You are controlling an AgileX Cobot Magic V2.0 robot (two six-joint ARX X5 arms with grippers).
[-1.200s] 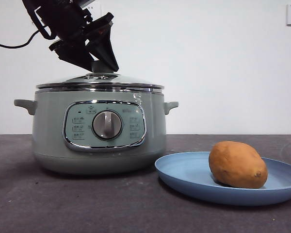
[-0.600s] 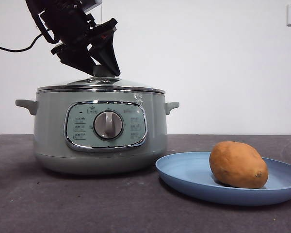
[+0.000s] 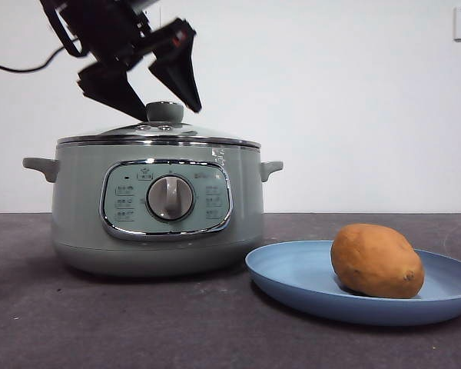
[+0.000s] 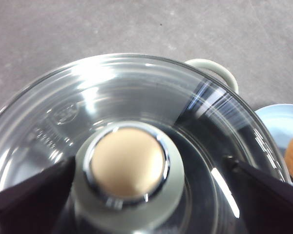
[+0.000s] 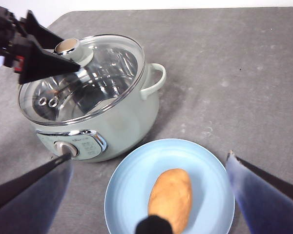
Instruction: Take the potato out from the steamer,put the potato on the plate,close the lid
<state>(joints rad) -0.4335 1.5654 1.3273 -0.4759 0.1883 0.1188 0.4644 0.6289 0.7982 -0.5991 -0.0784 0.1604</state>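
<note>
— Potato first, nearest the front camera: where does it lie?

— On the light-blue plate, resting on its side toward the plate's right half. The plate sits on the dark tabletop just beside the steamer, in front and to its right.

— And the steamer itself?

— Closed. The glass lid sits level on the chrome rim, its pale green knob upright at the centre.

— Which arm is at it?

— The left gripper. Its arm slants down from the upper left, and the two black jaws stand spread wide on either side of the knob, touching nothing; its wrist camera shows a clear gap at the right side, hardly any at the left.

— The other arm?

— The right gripper hangs high above the plate, jaws wide apart, looking down on potato, plate and steamer.
</note>
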